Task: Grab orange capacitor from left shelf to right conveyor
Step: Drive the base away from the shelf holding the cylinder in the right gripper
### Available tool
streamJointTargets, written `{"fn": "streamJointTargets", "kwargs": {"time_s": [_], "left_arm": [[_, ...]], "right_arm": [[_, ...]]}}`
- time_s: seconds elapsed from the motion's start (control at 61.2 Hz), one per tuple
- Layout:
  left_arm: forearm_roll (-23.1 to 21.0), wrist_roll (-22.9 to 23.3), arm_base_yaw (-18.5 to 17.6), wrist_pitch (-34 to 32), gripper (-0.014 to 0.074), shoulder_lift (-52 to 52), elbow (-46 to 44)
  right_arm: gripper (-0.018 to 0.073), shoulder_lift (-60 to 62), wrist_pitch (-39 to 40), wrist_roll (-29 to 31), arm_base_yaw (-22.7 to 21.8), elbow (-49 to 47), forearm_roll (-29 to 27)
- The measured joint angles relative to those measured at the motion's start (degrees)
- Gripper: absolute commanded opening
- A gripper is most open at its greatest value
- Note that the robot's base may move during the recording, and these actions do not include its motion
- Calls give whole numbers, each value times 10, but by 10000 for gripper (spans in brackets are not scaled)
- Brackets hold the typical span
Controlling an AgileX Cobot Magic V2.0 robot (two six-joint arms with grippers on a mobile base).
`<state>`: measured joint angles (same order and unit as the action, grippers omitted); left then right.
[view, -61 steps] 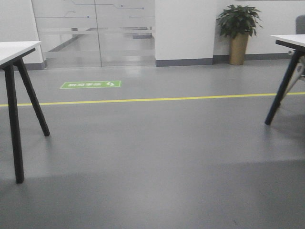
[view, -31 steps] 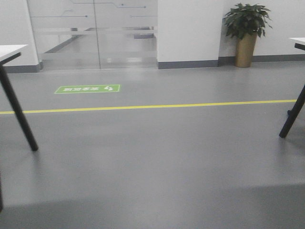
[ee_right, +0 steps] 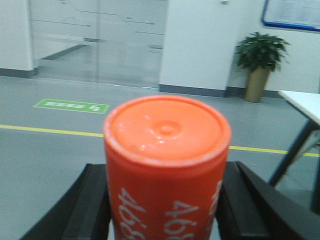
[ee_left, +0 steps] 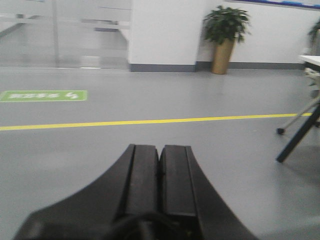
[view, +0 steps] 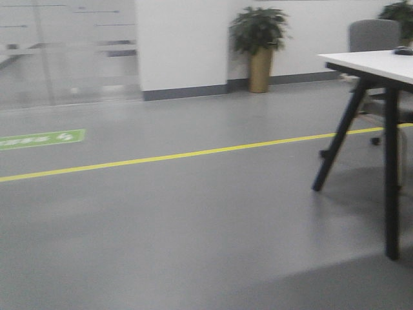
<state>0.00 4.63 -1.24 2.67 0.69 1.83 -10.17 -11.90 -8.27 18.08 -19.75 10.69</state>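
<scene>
Right fingers [ee_right: 250, 207]: closed onto the capacitor [ee_right: 167, 165], with 1 black finger against each side of it and the pair spread no wider than the cylinder. The capacitor is orange, its round cap facing the wrist camera and white "4680" print running along its side. It is carried in the air over the grey floor [ee_right: 50, 165], touching nothing but the fingers. Left fingers [ee_left: 142, 175]: fully closed, the 2 black faces pressed flat together with only a thin seam between them, nothing held. Surroundings, front view, slightly blurred: a yellow line [view: 193, 154] crosses the floor from left to right. A green sign [view: 39, 139] lies flat on the floor at the left edge, on the far side of that line. A frosted glass partition [view: 64, 51] fills the back left, next to a white wall [view: 184, 45]. A plant [view: 258, 29] in a tan pot stands against that wall. At the right stands a desk [view: 374, 61] with a white top and black splayed legs, on the near side of the line. A grey chair [view: 374, 32] shows behind it.
</scene>
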Motion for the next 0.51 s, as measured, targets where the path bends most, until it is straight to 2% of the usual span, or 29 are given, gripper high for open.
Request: {"fn": "streamJointTargets", "kwargs": {"time_s": [0.507], "left_arm": [[0, 0, 0, 0, -105, 0, 0]], "right_arm": [[162, 0, 0, 0, 0, 0, 0]]}}
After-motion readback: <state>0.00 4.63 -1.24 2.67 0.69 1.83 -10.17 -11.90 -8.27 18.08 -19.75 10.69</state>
